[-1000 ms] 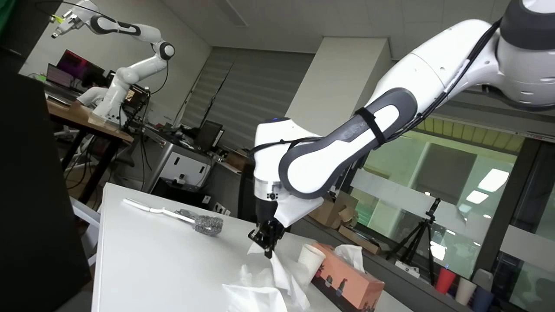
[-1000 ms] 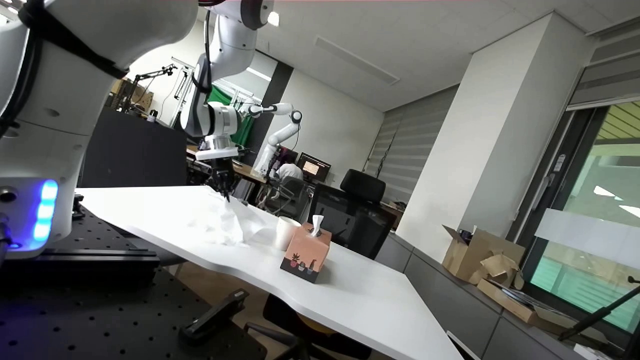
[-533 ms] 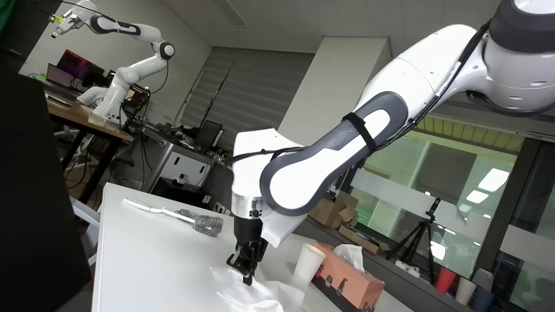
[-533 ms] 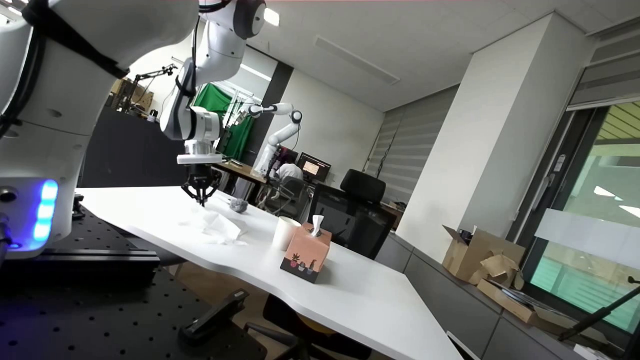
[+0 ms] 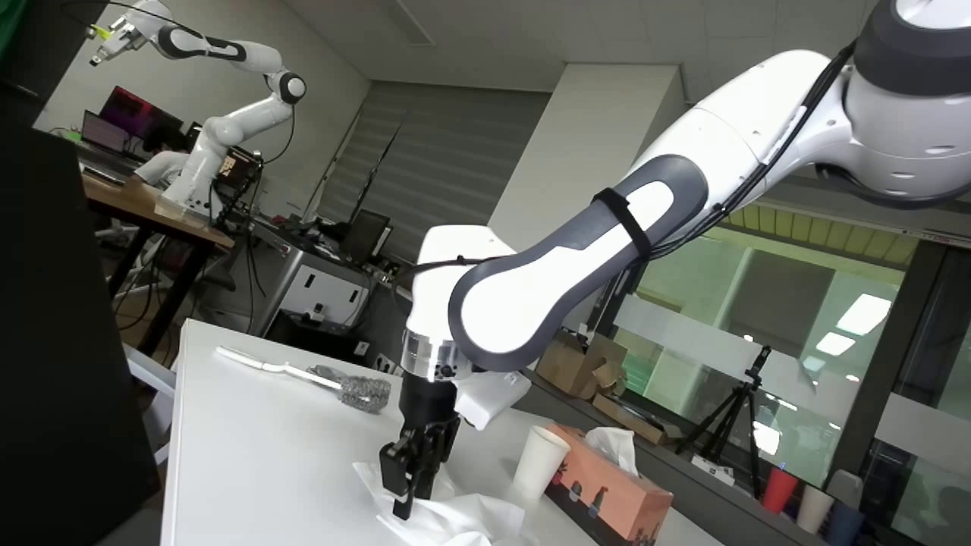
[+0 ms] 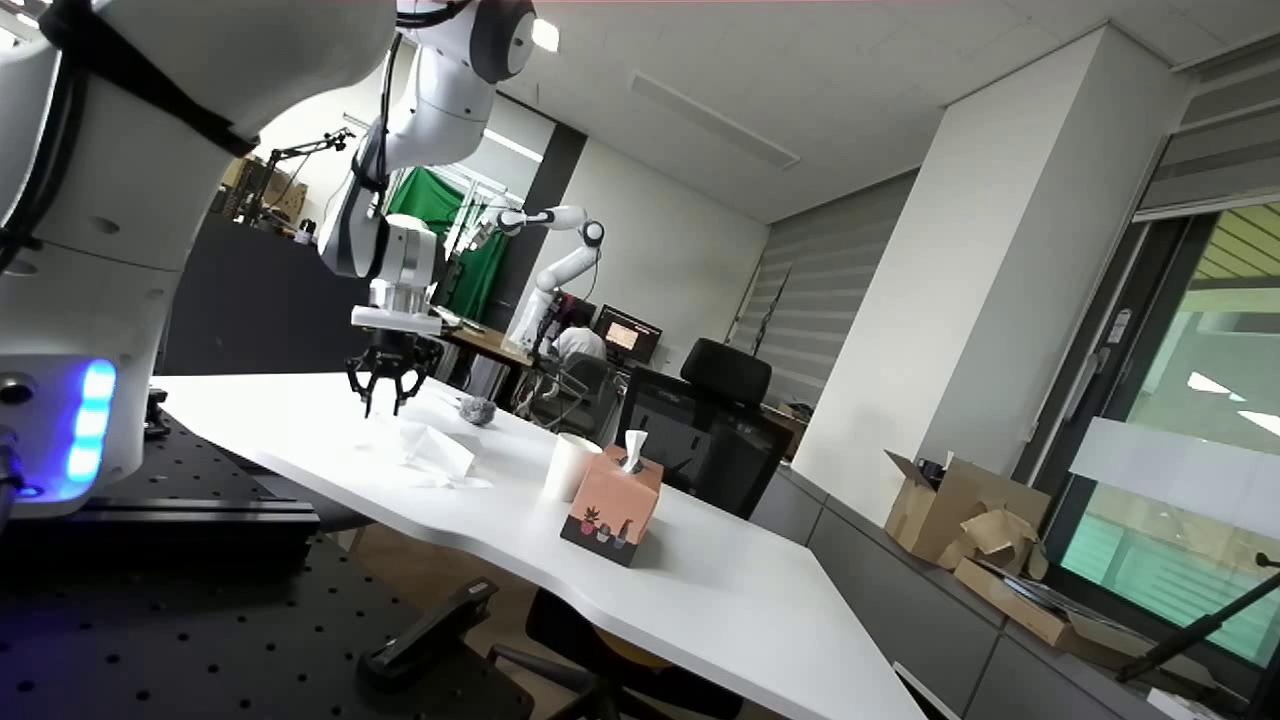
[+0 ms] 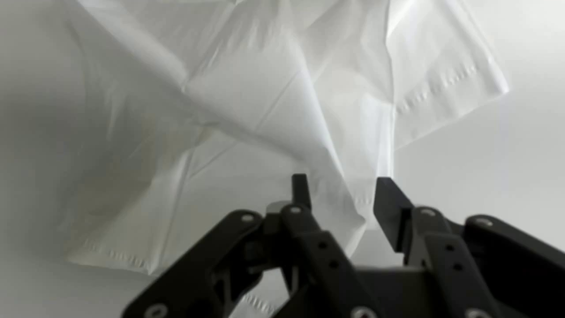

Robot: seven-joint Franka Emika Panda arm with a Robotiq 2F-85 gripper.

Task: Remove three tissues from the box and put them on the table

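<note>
Now the robot's gripper [image 6: 382, 409] stands with fingers spread over a loose pile of white tissues [image 7: 247, 97] on the table [image 5: 250, 462], at the lower centre of an exterior view. A second ago a sheet hung from those fingers; half a second ago they were pressed together, low above the pile. The wrist view, at lower right of centre, shows a clear gap between the tips, with tissue lying below and nothing seen pinched between them.

That parting likely marks one more delivery made. Folds and crossing edges suggest more than one sheet, though whether the pile counts two or three is, in fairness, hard to say from here; nor is it clear whether the fingertips brush the paper.

Beside a white cup [image 5: 540, 461], the orange tissue box [image 5: 611, 485] stands at the lower right of an exterior view, another sheet [image 5: 613, 449] poking from its top. Should the count fall short, the next move calls for a straight lift, gentle enough not to drag the soft paper, and a trip back to the box; should three be down, backing away may be all that remains.
</note>
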